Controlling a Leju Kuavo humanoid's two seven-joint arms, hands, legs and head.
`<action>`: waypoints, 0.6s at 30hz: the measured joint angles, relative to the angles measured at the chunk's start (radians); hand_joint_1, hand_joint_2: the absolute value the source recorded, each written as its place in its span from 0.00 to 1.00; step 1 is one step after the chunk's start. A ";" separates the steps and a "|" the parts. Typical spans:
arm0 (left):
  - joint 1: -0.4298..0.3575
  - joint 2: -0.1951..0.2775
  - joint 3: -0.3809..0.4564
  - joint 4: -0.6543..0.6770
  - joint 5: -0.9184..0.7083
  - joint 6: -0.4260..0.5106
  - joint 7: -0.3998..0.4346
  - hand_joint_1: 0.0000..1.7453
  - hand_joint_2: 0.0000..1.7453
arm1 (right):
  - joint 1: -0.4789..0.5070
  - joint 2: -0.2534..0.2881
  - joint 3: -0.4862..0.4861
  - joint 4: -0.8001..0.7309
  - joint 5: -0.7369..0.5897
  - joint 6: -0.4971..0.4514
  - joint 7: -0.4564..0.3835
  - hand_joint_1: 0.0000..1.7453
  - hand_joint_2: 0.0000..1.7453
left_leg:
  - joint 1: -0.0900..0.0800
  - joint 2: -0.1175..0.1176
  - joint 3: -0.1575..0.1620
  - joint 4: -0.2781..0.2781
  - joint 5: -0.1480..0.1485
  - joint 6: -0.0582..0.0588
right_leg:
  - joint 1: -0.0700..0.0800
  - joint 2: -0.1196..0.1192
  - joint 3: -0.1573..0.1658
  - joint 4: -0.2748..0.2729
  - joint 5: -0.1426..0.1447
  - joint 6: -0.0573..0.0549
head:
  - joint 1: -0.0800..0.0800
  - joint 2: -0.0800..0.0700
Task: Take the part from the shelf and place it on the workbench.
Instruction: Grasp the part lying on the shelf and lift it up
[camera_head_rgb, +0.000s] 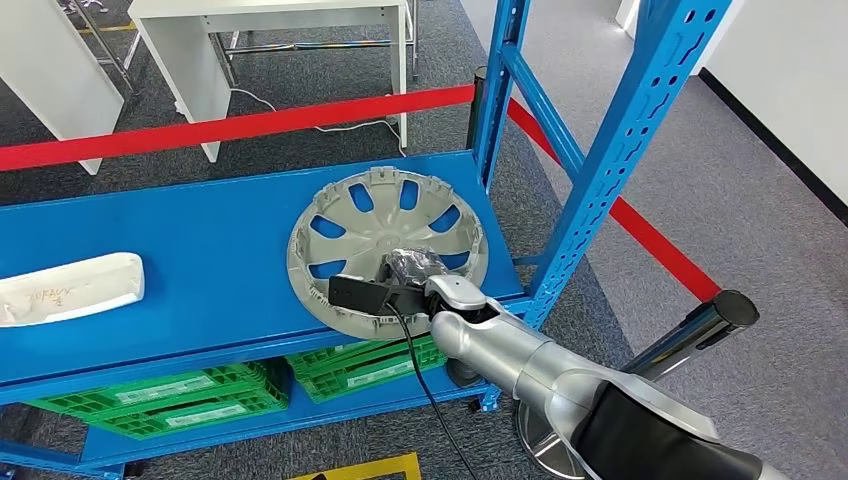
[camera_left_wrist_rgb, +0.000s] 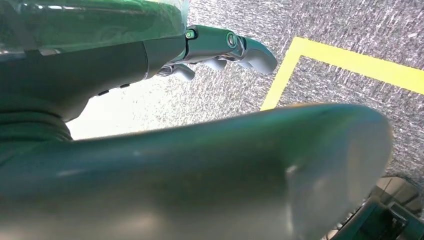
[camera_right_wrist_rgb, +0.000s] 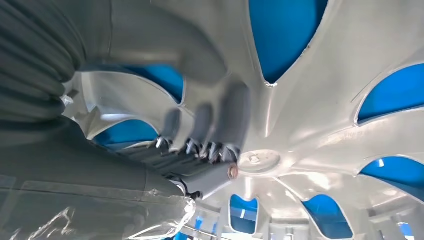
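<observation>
The blue shelf (camera_head_rgb: 180, 260) is the largest thing here; its flat board carries the parts at a height the arm can reach from the front. On this board, toward 3 o'clock and near the blue upright post (camera_head_rgb: 620, 150), lies the silver wheel cover (camera_head_rgb: 385, 235), the part to be taken. It rests flat with its hollow side up, so the spokes and openings are free for a grip.

At 9 o'clock on the same board lies a white foam piece (camera_head_rgb: 70, 290), well apart from the cover.

The right hand (camera_head_rgb: 410, 272) is over the middle of the cover, coming in from 5 o'clock. In the right wrist view its fingers (camera_right_wrist_rgb: 220, 120) are curled down against the spokes beside the hub, probably to hook one spoke. I cannot tell if they are really closed on it.

The left hand (camera_left_wrist_rgb: 220, 47) hangs above the carpet, fingers apart, holding nothing.

I judge that the lift is not yet begun.
</observation>
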 joint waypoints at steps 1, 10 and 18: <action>0.000 0.000 0.002 0.000 -0.001 0.000 0.000 0.00 0.00 | 0.000 -0.001 0.000 0.000 0.000 0.000 0.000 1.00 1.00 | 0.000 0.000 0.000 0.000 0.000 0.000 | 0.000 0.000 0.000 0.000 0.000 0.000 | 0.000 0.000; 0.001 -0.002 0.020 0.000 -0.006 0.001 -0.002 0.00 0.00 | -0.001 -0.004 0.000 0.000 0.000 -0.001 0.003 1.00 1.00 | 0.000 0.000 0.000 0.000 0.000 0.000 | 0.000 0.000 0.000 0.000 0.000 0.000 | 0.000 0.000; 0.001 -0.002 0.033 0.000 -0.012 0.001 -0.003 0.00 0.00 | -0.001 -0.006 0.000 0.000 0.006 -0.003 0.006 1.00 1.00 | 0.000 0.000 0.000 0.000 0.000 0.000 | 0.000 0.000 0.000 0.000 0.000 0.000 | 0.000 0.000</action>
